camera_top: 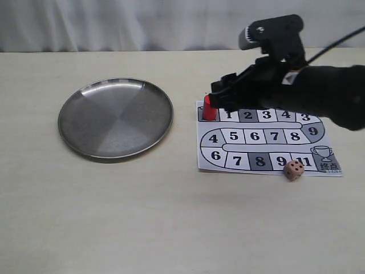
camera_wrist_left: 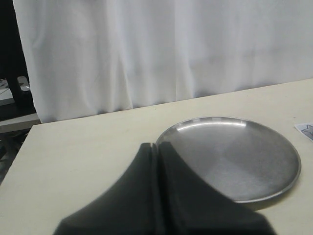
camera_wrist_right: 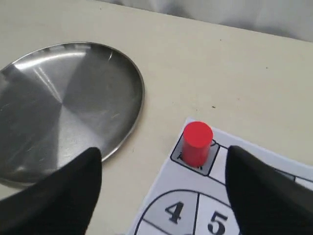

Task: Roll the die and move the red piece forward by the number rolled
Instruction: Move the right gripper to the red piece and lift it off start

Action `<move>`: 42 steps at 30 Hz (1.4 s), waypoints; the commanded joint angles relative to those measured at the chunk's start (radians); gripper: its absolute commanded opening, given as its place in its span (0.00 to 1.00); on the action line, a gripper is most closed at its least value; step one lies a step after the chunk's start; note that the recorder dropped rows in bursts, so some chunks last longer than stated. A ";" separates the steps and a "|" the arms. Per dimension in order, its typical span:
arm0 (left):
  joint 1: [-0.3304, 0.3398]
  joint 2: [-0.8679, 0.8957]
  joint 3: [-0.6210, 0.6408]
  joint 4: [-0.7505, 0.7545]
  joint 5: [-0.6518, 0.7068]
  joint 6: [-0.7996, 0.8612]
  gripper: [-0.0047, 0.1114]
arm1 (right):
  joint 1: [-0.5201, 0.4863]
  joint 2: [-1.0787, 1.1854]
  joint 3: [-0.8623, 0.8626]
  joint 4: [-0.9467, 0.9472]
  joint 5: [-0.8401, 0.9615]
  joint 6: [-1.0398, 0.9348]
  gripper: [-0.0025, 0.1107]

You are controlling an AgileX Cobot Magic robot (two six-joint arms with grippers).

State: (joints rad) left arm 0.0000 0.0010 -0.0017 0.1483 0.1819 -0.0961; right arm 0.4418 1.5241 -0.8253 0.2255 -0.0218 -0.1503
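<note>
The red piece (camera_top: 210, 108) (camera_wrist_right: 197, 142) stands upright on the grey start square at the far left corner of the paper game board (camera_top: 245, 149). My right gripper (camera_top: 220, 96) (camera_wrist_right: 164, 156) is moving fast, open and well above the piece, which sits a little beyond the wide gap between the fingers, touching neither. The pinkish-tan die (camera_top: 294, 169) rests at the board's front edge next to square 11, dark pips facing up. My left gripper (camera_wrist_left: 156, 145) is shut with nothing in it, above the table beside the plate; the exterior view does not show it.
A round steel plate (camera_top: 114, 117) (camera_wrist_left: 210, 119) (camera_wrist_right: 58, 98) lies on the table left of the board, with nothing in it. A white curtain (camera_wrist_left: 146, 49) hangs behind the table's far edge. The board's numbered track (camera_wrist_right: 195, 215) runs under my right fingers.
</note>
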 commanded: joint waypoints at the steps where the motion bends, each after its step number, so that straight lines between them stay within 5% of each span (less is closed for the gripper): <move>1: -0.001 -0.001 0.002 -0.004 -0.009 -0.002 0.04 | -0.003 0.199 -0.181 -0.010 0.022 -0.100 0.65; 11: -0.001 -0.001 0.002 -0.004 -0.009 -0.002 0.04 | -0.119 0.561 -0.653 -0.008 0.436 -0.068 0.65; 24: -0.001 -0.001 0.002 -0.004 -0.009 -0.002 0.04 | -0.130 0.738 -0.780 -0.068 0.469 -0.073 0.63; 34: -0.001 -0.001 0.002 -0.004 -0.009 -0.002 0.04 | -0.130 0.741 -0.780 -0.070 0.471 -0.073 0.17; 38: -0.001 -0.001 0.002 -0.004 -0.009 -0.002 0.04 | -0.130 0.741 -0.780 -0.062 0.472 -0.073 0.06; 42: -0.001 -0.001 0.002 -0.004 -0.009 -0.002 0.04 | -0.130 0.726 -0.780 -0.059 0.504 -0.073 0.06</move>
State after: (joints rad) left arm 0.0000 0.0010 -0.0017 0.1483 0.1819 -0.0961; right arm 0.3171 2.2670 -1.6012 0.1636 0.4576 -0.2219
